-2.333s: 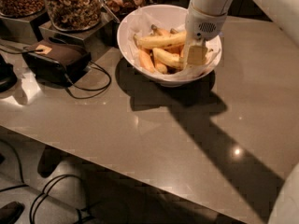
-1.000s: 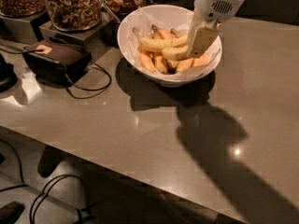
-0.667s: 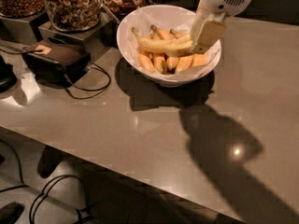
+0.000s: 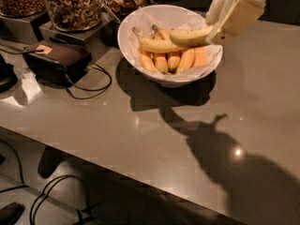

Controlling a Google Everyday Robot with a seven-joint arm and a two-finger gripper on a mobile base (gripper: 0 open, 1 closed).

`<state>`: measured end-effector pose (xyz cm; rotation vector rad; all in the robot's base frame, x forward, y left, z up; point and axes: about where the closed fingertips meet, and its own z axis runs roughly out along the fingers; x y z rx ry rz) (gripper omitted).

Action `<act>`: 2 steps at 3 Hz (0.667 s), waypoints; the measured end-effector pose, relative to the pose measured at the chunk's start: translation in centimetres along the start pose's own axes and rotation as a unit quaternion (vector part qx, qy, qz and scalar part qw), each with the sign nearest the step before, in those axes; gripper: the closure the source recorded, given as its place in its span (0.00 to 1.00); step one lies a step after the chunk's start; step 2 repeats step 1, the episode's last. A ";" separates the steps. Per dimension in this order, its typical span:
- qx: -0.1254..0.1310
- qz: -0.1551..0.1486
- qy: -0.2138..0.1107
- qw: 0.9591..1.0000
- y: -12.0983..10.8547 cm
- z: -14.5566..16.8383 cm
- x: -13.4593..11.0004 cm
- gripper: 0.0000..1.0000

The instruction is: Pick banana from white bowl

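My gripper (image 4: 224,18) is at the top right, above the right rim of the white bowl (image 4: 140,20). It is shut on one end of a large yellow banana (image 4: 191,36), which hangs level above the bowl with its free end pointing left. A second large banana (image 4: 157,45) lies in the bowl on top of several smaller orange-tinted bananas (image 4: 179,60). Crinkled white paper lines the bowl.
Glass jars of nuts (image 4: 72,3) stand on metal bases at the back left. A dark pouch (image 4: 56,57) with a cable (image 4: 91,86) lies left of the bowl. The grey countertop (image 4: 140,135) ends in a front edge at the lower left.
The gripper has risen up and to the right out of the bowl, lifting one large banana clear of the others. Its shadow on the counter has changed shape.
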<state>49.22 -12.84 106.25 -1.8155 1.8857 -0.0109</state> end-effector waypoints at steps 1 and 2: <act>0.001 0.000 -0.001 1.000 0.0 0.0 -0.1 1.00; 0.001 0.000 -0.001 1.000 0.0 0.0 -0.1 1.00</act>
